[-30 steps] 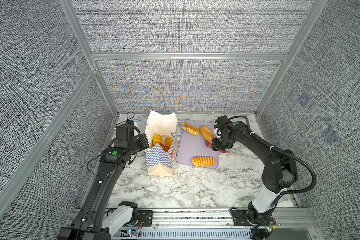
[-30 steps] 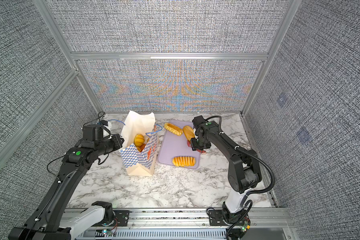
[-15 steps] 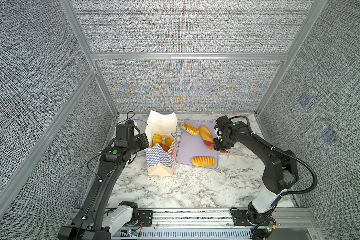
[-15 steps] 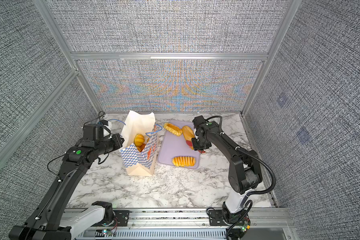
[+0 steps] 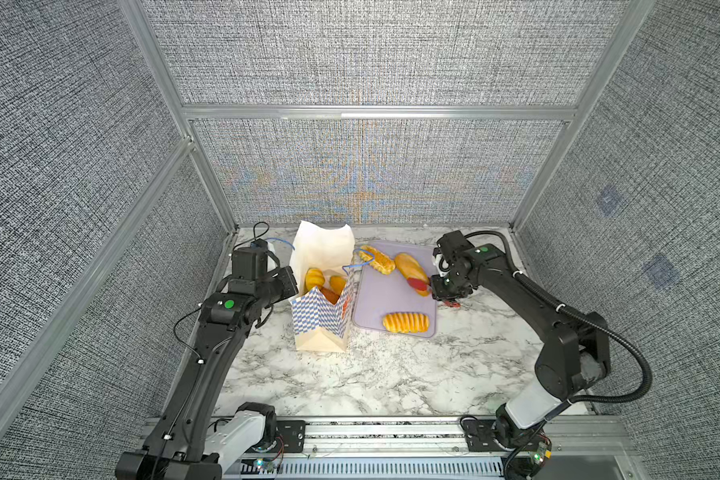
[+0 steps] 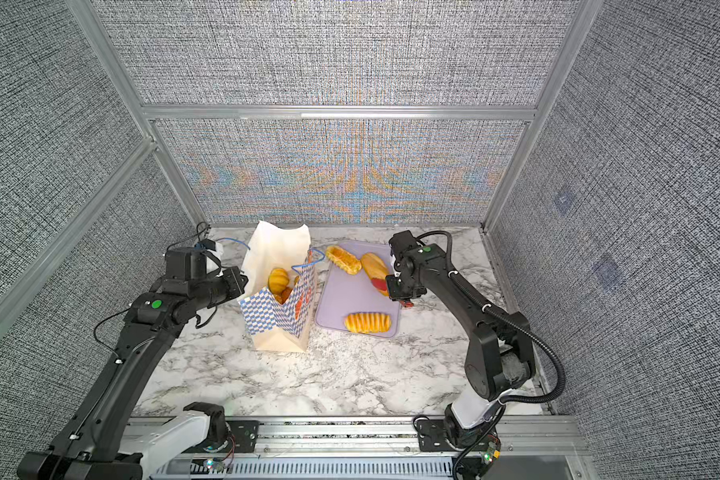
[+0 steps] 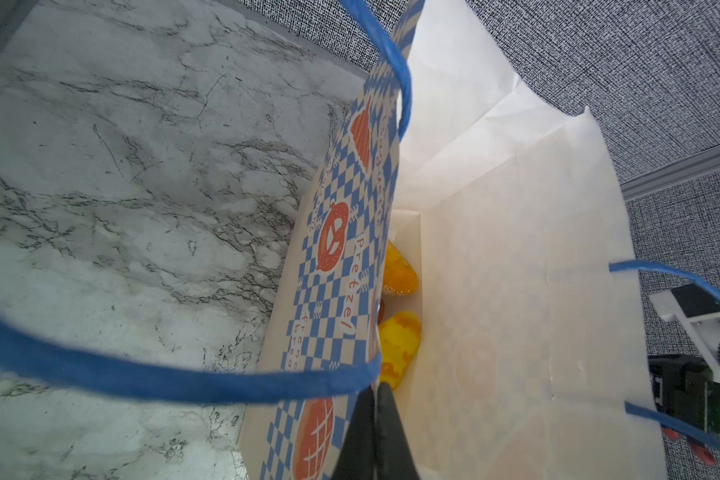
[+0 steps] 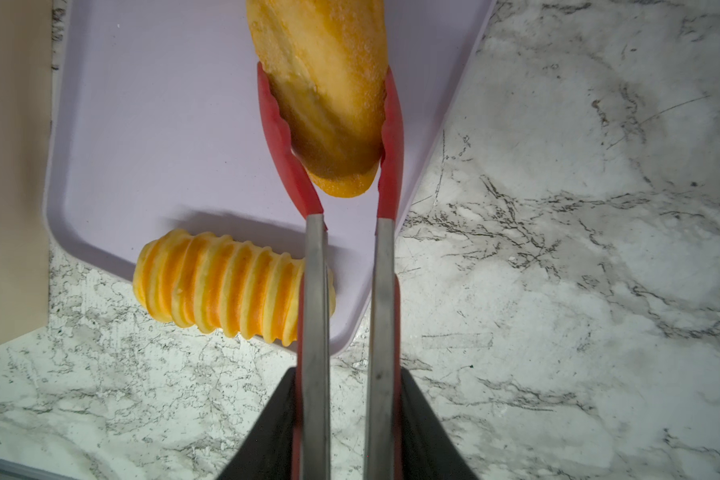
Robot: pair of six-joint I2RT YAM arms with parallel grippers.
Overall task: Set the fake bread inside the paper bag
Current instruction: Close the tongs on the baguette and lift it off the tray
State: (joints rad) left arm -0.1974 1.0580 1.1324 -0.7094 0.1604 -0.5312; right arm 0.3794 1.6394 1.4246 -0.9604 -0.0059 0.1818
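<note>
The paper bag (image 5: 321, 328) (image 6: 275, 328) stands open left of the tray, with several fake bread pieces (image 5: 314, 278) (image 6: 278, 279) (image 7: 398, 274) inside. My left gripper (image 5: 292, 284) (image 6: 242, 284) (image 7: 377, 415) is shut on the bag's rim (image 7: 371, 361), near a blue cord handle. My right gripper (image 5: 443, 289) (image 6: 400, 289) (image 8: 348, 374) is shut on the red tongs (image 5: 418, 284) (image 8: 285, 158). The tongs' tips clamp the near end of the long loaf (image 5: 408, 266) (image 6: 373, 264) (image 8: 325, 83). A ribbed roll (image 5: 405, 323) (image 6: 367, 323) (image 8: 221, 286) and a twist (image 5: 377, 259) (image 6: 344, 259) lie on the tray.
The flat lavender tray (image 5: 383, 299) (image 6: 346, 295) (image 8: 163, 124) lies on the marble table (image 5: 371, 374) just right of the bag. Grey fabric walls with metal posts close in the back and both sides. A metal rail runs along the front edge.
My right gripper has squeezed the tongs narrower, and their tips now pinch the end of the long loaf. The left arm and the bag have stayed put.
</note>
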